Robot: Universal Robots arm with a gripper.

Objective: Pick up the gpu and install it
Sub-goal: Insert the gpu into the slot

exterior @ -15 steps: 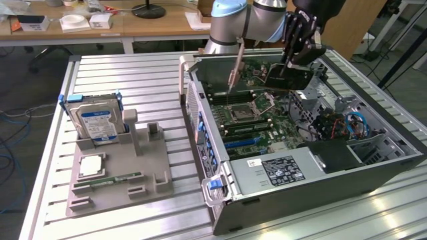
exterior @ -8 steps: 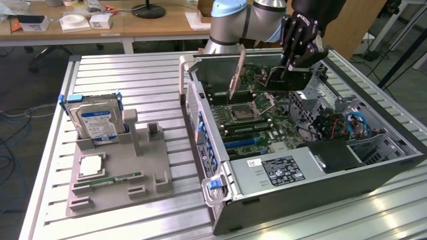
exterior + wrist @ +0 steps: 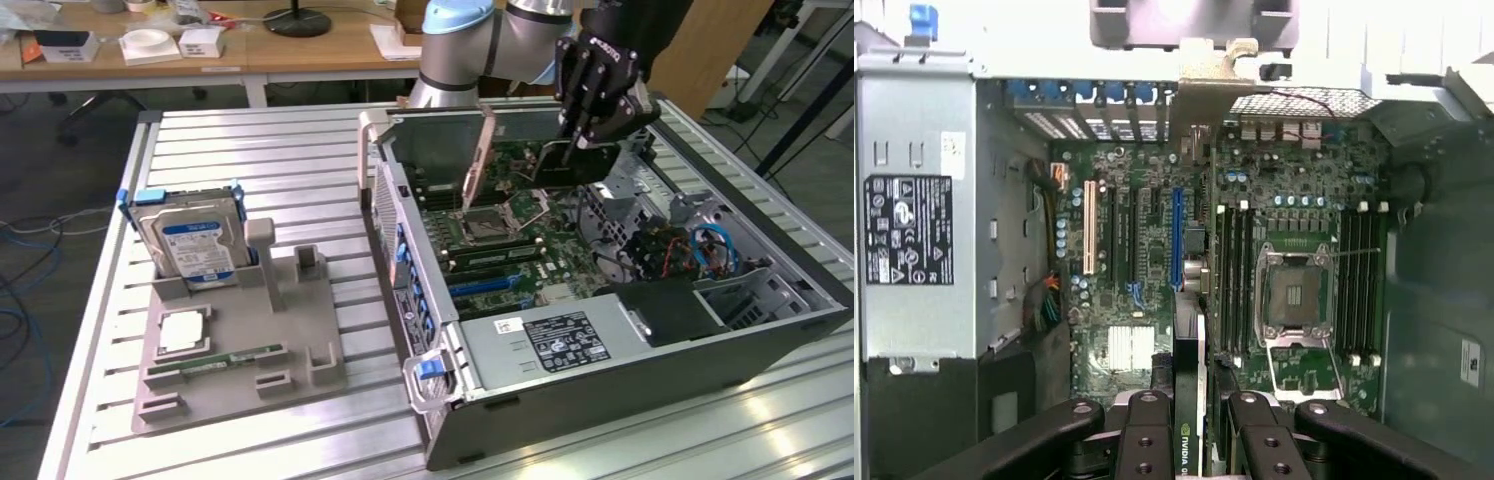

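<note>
**Gpu in the gripper, hanging over the open case**

We are noting the gripper clamping the gpu. Its black fingers are partly closed and pressing on both faces of the card. In the wrist view we are looking down the gpu edge-on. Its metal bracket is pointing toward the rear slot openings of the computer case.

The card is hanging over the motherboard, lined up just beside the blue expansion slot. It is lying between that slot and the memory slots next to the CPU socket. We cannot tell whether its lower edge is touching the board. In the exterior view it is sitting raised above the board.

Moving outward, the power supply is filling the near end of the case.

Well apart, toward the exterior view's left, a grey parts holder is resting on the slatted aluminium table. The holder is carrying:
- a hard drive standing upright
- a processor chip lying flat
- a narrow memory stick lying flat
</note>
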